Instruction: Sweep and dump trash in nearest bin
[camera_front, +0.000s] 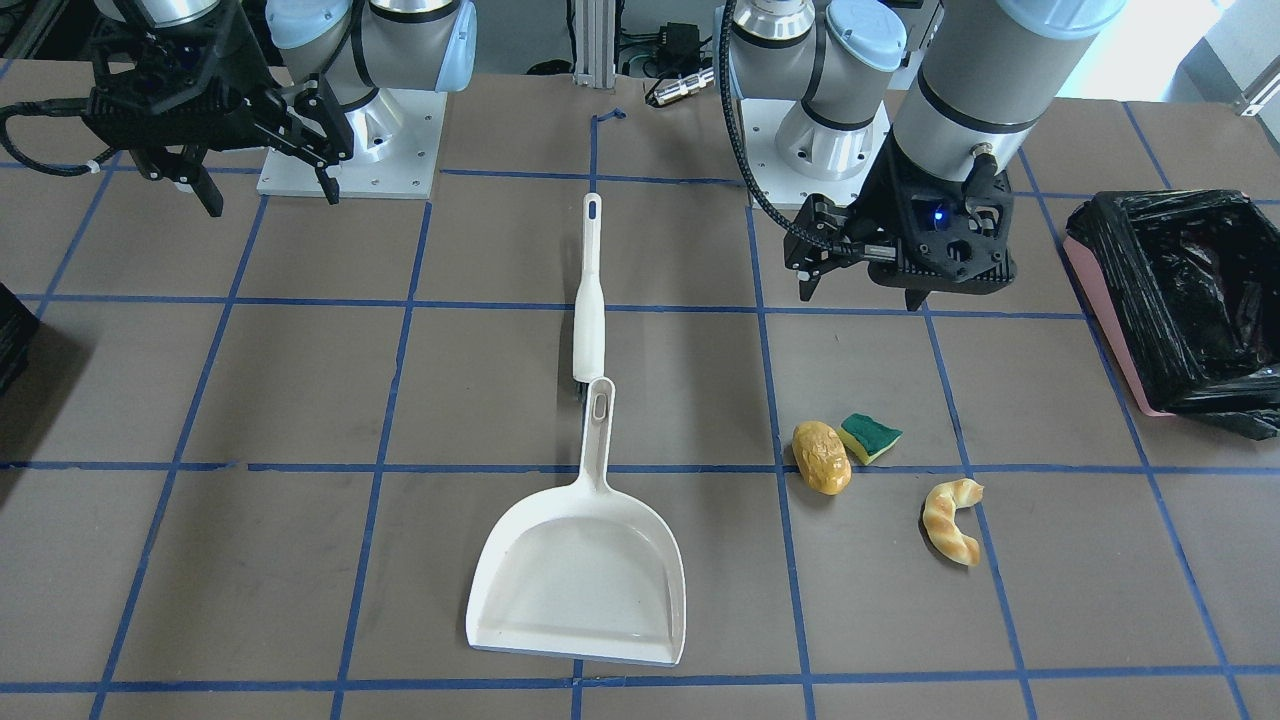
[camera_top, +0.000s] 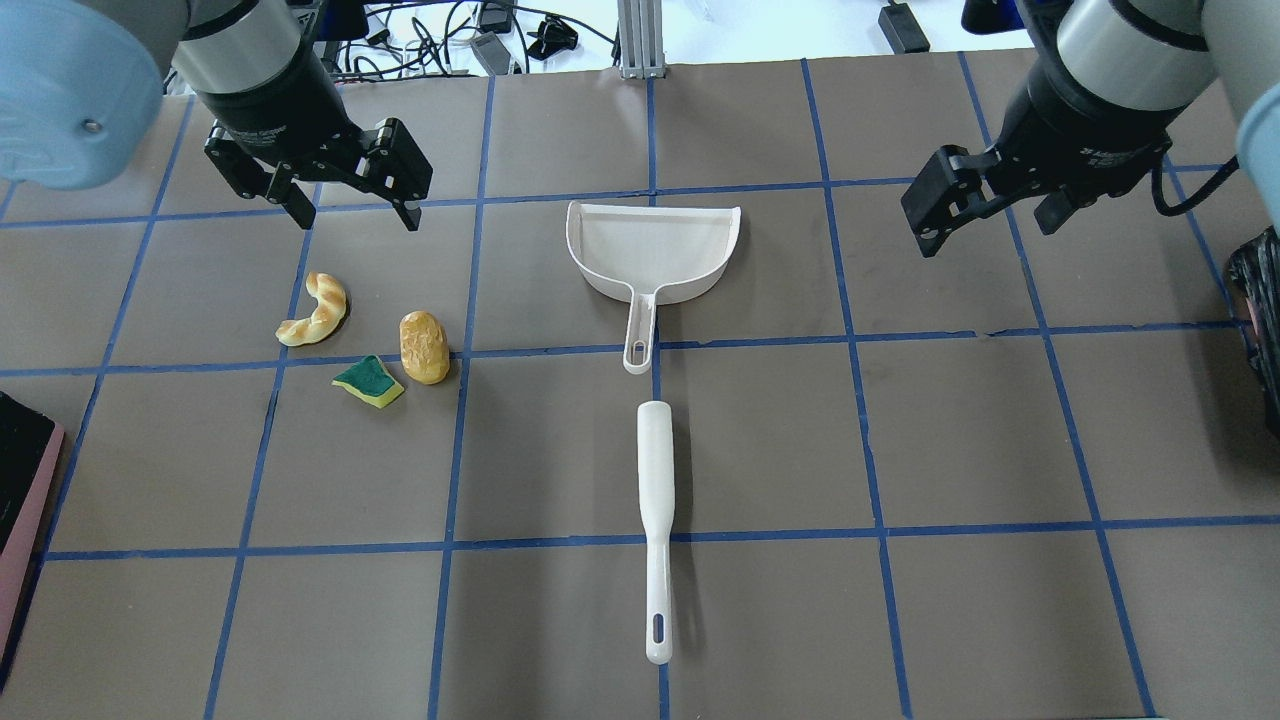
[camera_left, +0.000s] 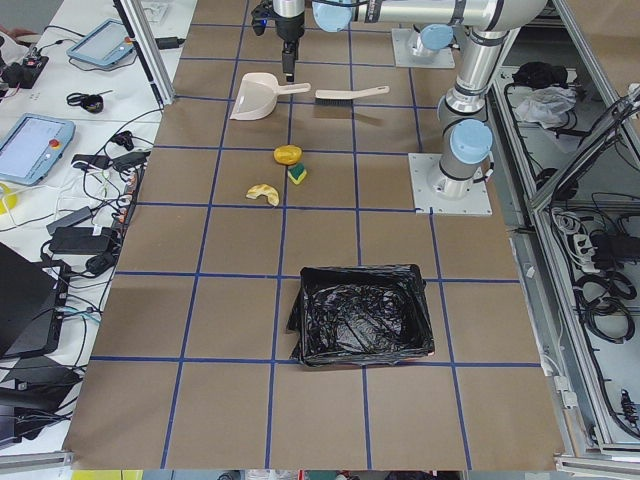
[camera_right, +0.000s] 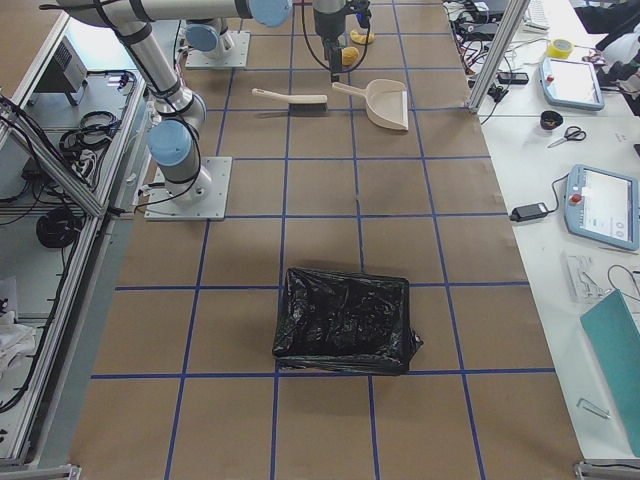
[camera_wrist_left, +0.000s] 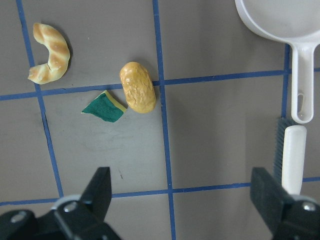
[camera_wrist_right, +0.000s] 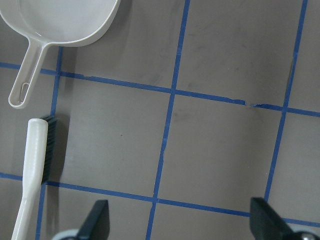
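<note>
Both pincers hang empty over the table. The left gripper (camera_wrist_left: 181, 192) has its fingers spread wide, and so does the right gripper (camera_wrist_right: 180, 220). Nothing is lifted yet, so I judge the step in hand is taking the tools.

Nearest my base lies the brush (camera_top: 655, 500), handle toward me, its bristle end just beside the tip of the dustpan (camera_top: 655, 245) handle. The pan's mouth faces away from me. I would pinch the brush across its narrow mid-handle and take the pan partway up its handle, one at a time, since lifting either could nudge the other.

The trash sits left of the pan's handle: the sponge (camera_top: 369, 381) nearest me, the potato (camera_top: 424, 346) just beside it, and the bread (camera_top: 316, 310) a little farther off. I would turn the pan's mouth toward them, keep its lip flat on the table and use short strokes. The potato looks likely to roll and the bread to spin.

The bin (camera_front: 1103, 315) stands at the table's left end, well apart from the trash. I would carry the pan level to it, not to the dark box (camera_top: 1262, 320) at the right end.

The table (camera_top: 800, 450) is brown, with a grid of blue tape. Beyond its far edge are cables (camera_top: 430, 40) and a metal post (camera_top: 640, 35).
</note>
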